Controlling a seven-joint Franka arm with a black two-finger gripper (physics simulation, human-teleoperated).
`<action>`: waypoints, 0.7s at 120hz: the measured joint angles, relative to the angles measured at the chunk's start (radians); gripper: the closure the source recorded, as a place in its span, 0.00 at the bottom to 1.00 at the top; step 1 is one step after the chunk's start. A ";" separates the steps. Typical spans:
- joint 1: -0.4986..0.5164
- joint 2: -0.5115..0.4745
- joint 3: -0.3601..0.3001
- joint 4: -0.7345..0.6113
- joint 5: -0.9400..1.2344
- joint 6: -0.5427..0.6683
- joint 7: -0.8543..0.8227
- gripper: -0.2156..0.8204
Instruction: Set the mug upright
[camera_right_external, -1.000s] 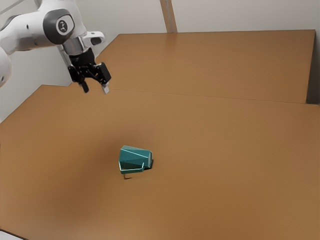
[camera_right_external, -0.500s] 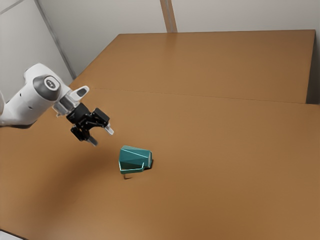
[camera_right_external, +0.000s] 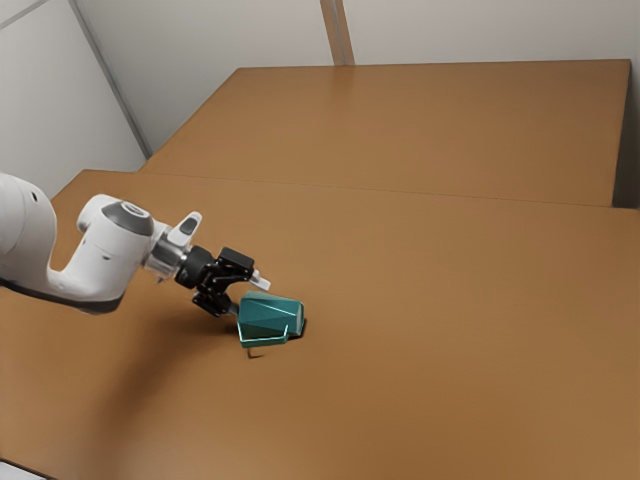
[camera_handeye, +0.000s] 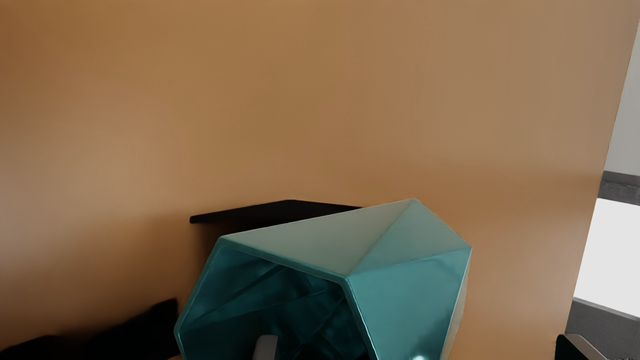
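Note:
The teal faceted mug (camera_right_external: 268, 317) lies on its side on the brown table, handle toward the exterior view's bottom edge. At its end on the exterior view's left is my open gripper (camera_right_external: 249, 297), angled down beside it. In the wrist view the hollow mouth of the mug (camera_handeye: 405, 280) faces my gripper (camera_handeye: 420, 349). One fingertip (camera_handeye: 265, 347) shows against the dark opening, seemingly at or inside the mouth; the other fingertip stands outside, beyond the mug's wall. Whether either touches the mug cannot be told.
The brown tabletop (camera_right_external: 440, 330) spreads around the mug, with a raised brown surface (camera_right_external: 430, 130) behind it. Dark shadows of the mug and hand fall on the table. A table edge runs down one side of the wrist view.
The arm has come down from the exterior view's upper left and tilted, bringing my open gripper right up to the mug. The mug has kept its place and pose.

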 joint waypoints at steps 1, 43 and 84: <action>0.000 0.001 0.000 0.000 -0.005 -0.001 0.005 0.21; -0.003 0.005 -0.002 0.005 -0.078 -0.029 0.151 0.73; -0.017 -0.064 -0.005 0.013 -0.067 -0.077 0.232 0.93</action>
